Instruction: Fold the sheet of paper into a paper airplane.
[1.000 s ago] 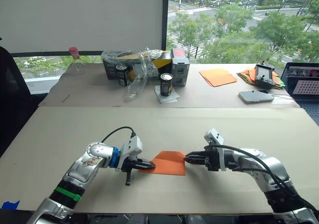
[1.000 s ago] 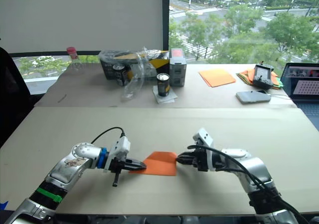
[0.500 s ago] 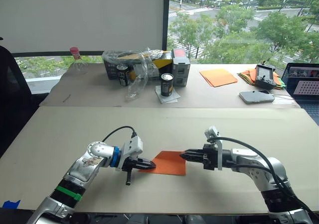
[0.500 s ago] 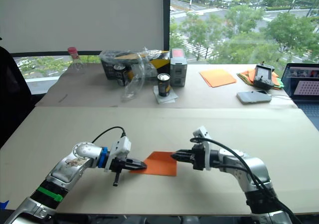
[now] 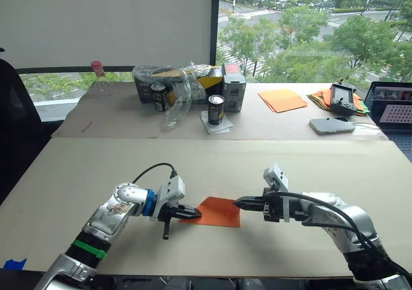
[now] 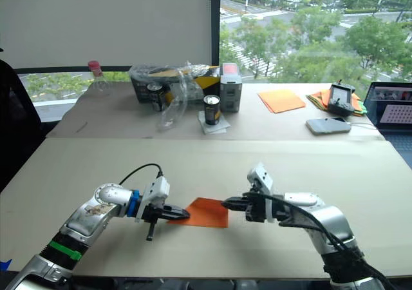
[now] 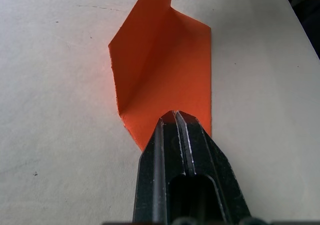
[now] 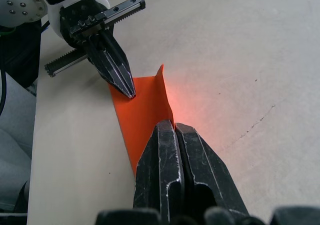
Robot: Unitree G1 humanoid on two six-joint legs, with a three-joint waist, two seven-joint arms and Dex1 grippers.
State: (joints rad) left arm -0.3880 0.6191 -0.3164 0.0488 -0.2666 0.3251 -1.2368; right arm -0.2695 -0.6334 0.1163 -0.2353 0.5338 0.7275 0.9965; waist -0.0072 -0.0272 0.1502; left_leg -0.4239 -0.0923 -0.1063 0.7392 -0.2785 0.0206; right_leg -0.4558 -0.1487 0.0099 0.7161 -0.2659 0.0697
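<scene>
The sheet of paper [image 5: 219,211] lies on the near part of the pale surface [image 5: 270,161], between the two arms and well apart from the clutter at the far side; it is already partly folded, with a raised crease running along it and one flap standing up off the surface, as the left wrist view shows. The left pincer [image 5: 191,212] has its two black fingers pressed together, tips down on the sheet's pointed end nearest that arm; whether a layer sits between the fingers or the tips merely pin it flat cannot be told. The right pincer [image 5: 239,203] meets the opposite edge of the sheet with its fingers drawn together; it looks clamped on the upturned flap there, though the contact itself is hidden behind the fingers.

As a judgement: this paper is thin and nearly weightless, so it offers no resistance and will slide on the smooth surface unless one end is held down; it bends at the lightest touch and will keep any crease, wanted or not; a hard tug between the two pincers could tear it or pull it free. The best hold is at a free edge or a lifted flap, close to the crease, with the other end pinned; the flat middle gives the fingers nothing to get under.
</scene>
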